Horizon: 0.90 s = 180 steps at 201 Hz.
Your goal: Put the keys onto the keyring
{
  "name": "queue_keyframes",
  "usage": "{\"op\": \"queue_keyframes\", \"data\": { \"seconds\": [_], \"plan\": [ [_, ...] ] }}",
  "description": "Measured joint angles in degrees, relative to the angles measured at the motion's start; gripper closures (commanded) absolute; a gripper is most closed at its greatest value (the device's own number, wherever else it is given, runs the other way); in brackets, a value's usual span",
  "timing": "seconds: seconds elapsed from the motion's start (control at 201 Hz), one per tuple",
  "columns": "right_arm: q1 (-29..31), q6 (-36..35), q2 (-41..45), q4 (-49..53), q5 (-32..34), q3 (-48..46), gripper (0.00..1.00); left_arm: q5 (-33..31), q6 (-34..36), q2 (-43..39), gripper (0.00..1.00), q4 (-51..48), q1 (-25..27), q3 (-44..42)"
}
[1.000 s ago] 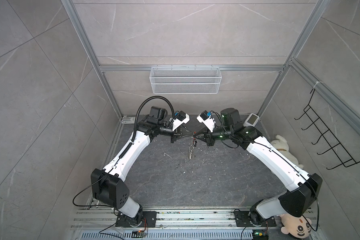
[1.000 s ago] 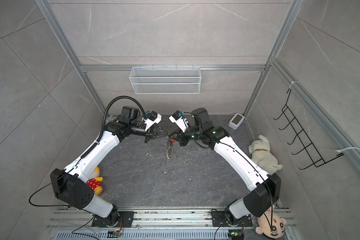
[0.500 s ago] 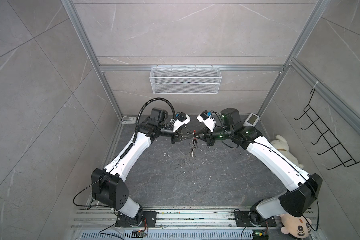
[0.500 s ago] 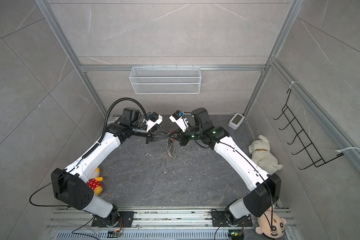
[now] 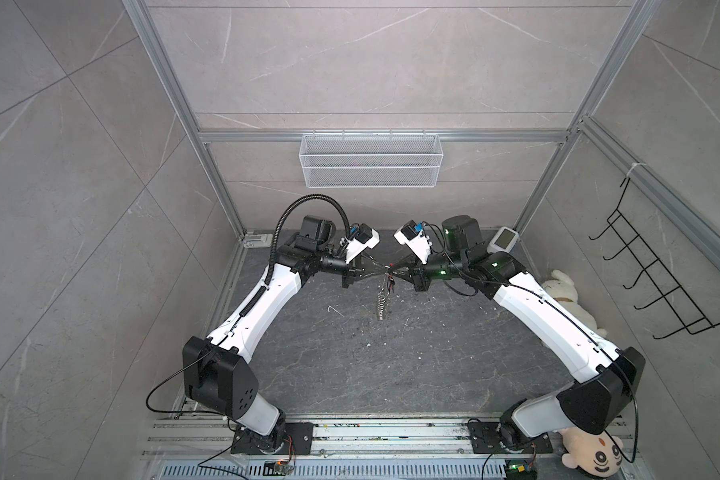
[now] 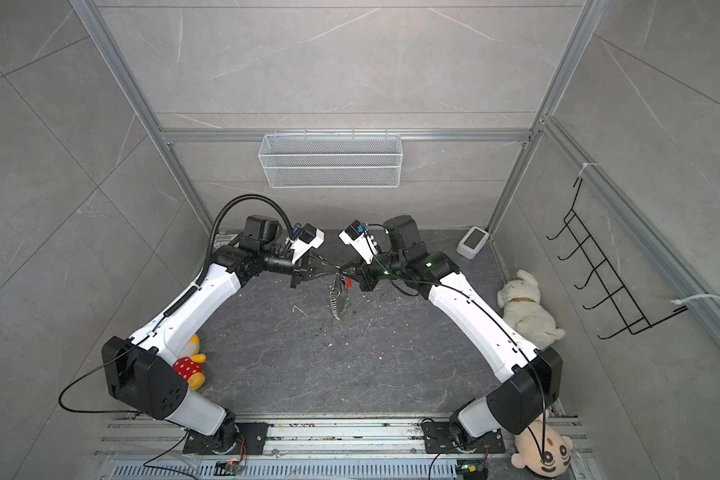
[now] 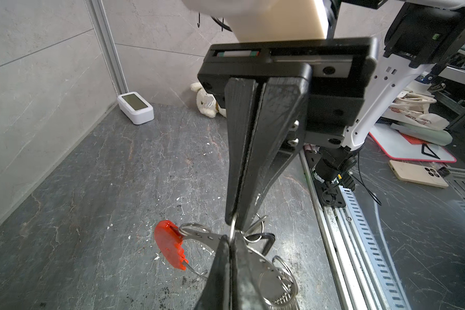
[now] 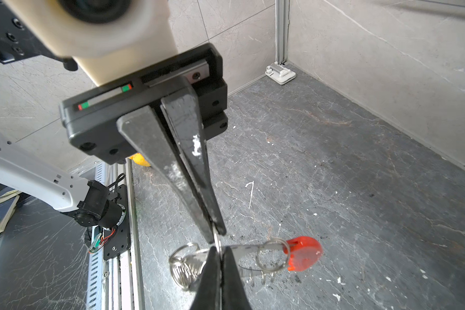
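Both arms meet tip to tip above the middle of the dark floor. My left gripper (image 5: 384, 272) (image 7: 230, 239) and my right gripper (image 5: 395, 274) (image 8: 218, 249) are each shut on the same thin silver ring (image 7: 233, 230), which stands edge-on between their tips. That ring belongs to the keyring (image 6: 336, 301), a bunch with a red plastic piece (image 7: 169, 247) (image 8: 302, 253), a perforated silver strip and several silver rings (image 8: 184, 265), hanging below the tips clear of the floor. A black looped piece (image 7: 267, 241) hangs among the rings; I cannot tell whether it is one of the keys.
A small white bent wire (image 5: 334, 309) lies on the floor left of the hanging bunch. A white wire basket (image 5: 371, 160) hangs on the back wall and a black hook rack (image 5: 657, 274) on the right wall. A white device (image 5: 504, 240) and plush toys (image 5: 566, 295) (image 6: 190, 361) sit at the edges.
My left gripper has moved down very slightly, and its tips and the right gripper's still meet on the ring. The hanging bunch has shifted slightly. The right arm has stayed put.
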<state>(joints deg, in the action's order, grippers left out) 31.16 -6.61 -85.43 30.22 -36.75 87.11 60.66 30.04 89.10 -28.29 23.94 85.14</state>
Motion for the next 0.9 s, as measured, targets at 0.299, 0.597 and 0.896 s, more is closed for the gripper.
{"op": "queue_keyframes", "data": {
  "seconds": [0.299,0.597,0.896],
  "plan": [
    [-5.7,9.8,6.6,-11.5,-4.9,-7.9,0.65,0.9,-18.0,-2.3,1.0,27.1,-0.7,-15.2],
    [-6.4,15.2,5.6,-17.9,-9.7,-10.1,0.65,0.4,-31.8,-3.5,1.0,46.7,-0.7,-18.9],
    [-6.4,18.3,2.7,-21.6,-11.2,-10.4,0.7,-0.1,-39.8,-4.4,1.0,58.8,-0.7,-21.7]
  ]
}}
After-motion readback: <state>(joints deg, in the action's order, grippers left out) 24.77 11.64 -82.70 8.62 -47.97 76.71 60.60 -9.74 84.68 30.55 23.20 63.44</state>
